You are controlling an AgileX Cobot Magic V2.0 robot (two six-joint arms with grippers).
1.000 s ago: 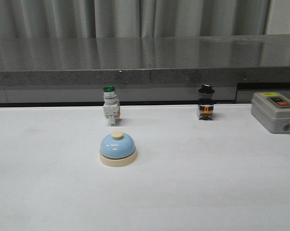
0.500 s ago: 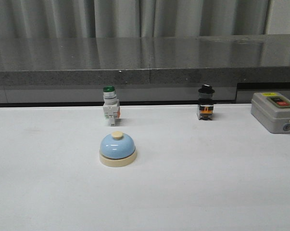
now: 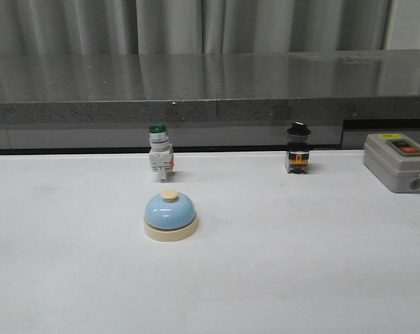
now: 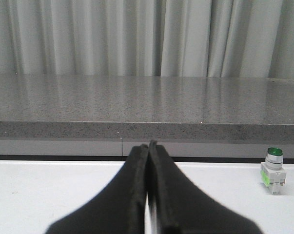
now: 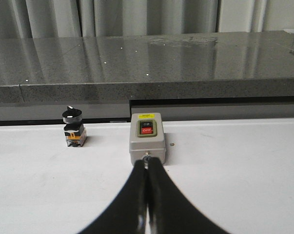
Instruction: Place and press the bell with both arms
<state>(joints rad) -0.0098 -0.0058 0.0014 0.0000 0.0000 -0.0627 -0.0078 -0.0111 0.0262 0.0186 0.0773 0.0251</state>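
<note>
Bell: the small light-blue dome-shaped desk bell with cream base and button sits upright on the white table, left of centre, untouched.
My left claw: black fingers pressed together, holding nothing.
My right claw: fingers closed together, empty.
Far left: green-capped white pushbutton switch, just behind the bell.
Far right: black-capped switch; grey on-off switch box.
</note>
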